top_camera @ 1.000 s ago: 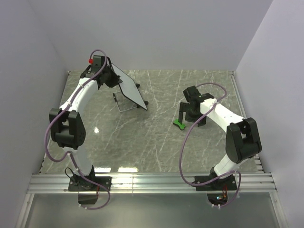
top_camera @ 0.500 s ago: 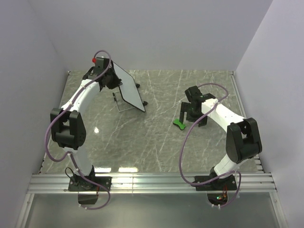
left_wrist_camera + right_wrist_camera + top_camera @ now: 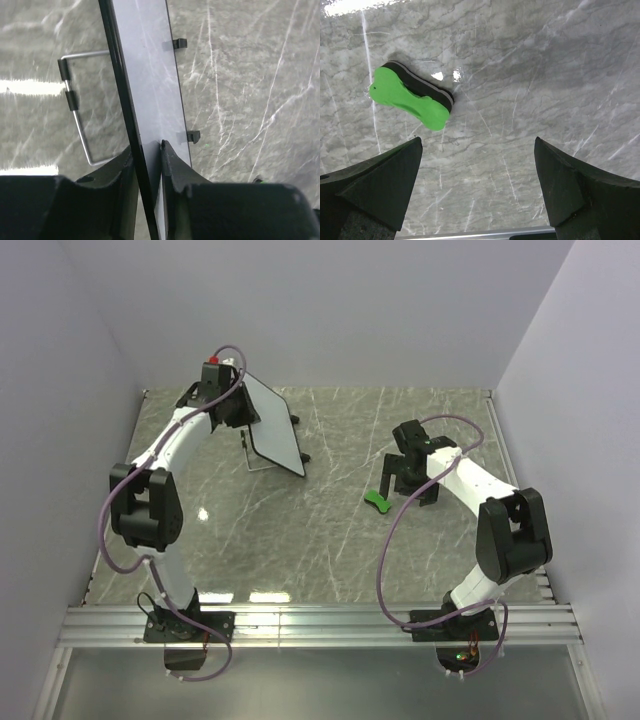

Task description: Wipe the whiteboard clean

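The whiteboard (image 3: pixel 150 75) edge is flanked by the left pincer (image 3: pixel 147 146); clamping cannot be told. The right pincer (image 3: pixel 477 142) is spread wide, with the green eraser (image 3: pixel 410 97) just beyond its left finger.

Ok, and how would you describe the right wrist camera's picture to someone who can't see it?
A small green bone-shaped eraser lies on a grey marbled table, towards the upper left. The robot's right tool hangs above it, open wide and empty, its two black fingers filling the bottom corners.
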Controlling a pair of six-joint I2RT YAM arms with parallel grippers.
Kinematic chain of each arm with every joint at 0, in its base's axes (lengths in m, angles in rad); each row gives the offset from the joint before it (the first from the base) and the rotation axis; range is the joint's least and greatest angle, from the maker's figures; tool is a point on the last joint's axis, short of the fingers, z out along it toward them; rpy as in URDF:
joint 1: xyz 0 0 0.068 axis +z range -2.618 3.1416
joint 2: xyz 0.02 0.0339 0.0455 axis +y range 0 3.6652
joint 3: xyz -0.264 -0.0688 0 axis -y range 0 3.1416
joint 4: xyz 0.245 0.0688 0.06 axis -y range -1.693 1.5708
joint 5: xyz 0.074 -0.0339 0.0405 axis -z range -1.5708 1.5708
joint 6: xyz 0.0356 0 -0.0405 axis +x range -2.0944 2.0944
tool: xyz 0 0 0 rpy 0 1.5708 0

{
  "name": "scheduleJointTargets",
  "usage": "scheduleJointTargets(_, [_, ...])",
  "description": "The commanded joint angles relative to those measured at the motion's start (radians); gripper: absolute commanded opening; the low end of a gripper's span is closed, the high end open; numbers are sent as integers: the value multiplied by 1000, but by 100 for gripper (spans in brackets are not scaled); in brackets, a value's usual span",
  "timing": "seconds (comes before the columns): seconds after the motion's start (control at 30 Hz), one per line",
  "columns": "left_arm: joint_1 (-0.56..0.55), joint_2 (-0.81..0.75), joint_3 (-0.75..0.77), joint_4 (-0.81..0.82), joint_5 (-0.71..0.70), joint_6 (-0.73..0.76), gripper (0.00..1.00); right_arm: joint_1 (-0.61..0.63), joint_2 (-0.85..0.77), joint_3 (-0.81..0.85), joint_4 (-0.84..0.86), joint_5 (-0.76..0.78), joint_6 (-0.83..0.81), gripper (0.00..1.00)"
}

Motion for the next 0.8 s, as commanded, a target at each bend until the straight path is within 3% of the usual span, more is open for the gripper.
scheduleJointTargets(0.0, [-13, 83, 49, -33, 97, 219, 26, -11, -32, -8, 12, 6, -11, 100])
scheduleJointTargets(0.2, [-1, 184, 172, -120, 117, 350, 30, -15, -27, -7, 6, 8, -13, 100])
scheduleJointTargets(0.3, [13, 198, 201, -134, 100, 331, 40, -15, -27, -4, 6, 5, -11, 100])
scheduleJointTargets(0.33, [17, 198, 205, -138, 88, 322, 53, -15, -26, -4, 6, 5, -10, 100])
scheduleJointTargets(0.47, [40, 182, 215, -152, 77, 278, 71, -15, -21, 1, 4, 6, -7, 100])
scheduleJointTargets(0.5, [40, 175, 214, -152, 70, 270, 78, -14, -20, 1, 6, 6, -5, 100])
scheduleJointTargets(0.53, [43, 159, 214, -151, 57, 258, 93, -15, -20, 4, 4, 6, -5, 100])
scheduleJointTargets(0.57, [46, 148, 214, -146, 51, 238, 97, -14, -18, 6, 4, 6, -2, 100])
scheduleJointTargets(0.77, [75, 60, 241, -138, 10, 187, 99, -17, -15, 12, 7, -2, 7, 100])
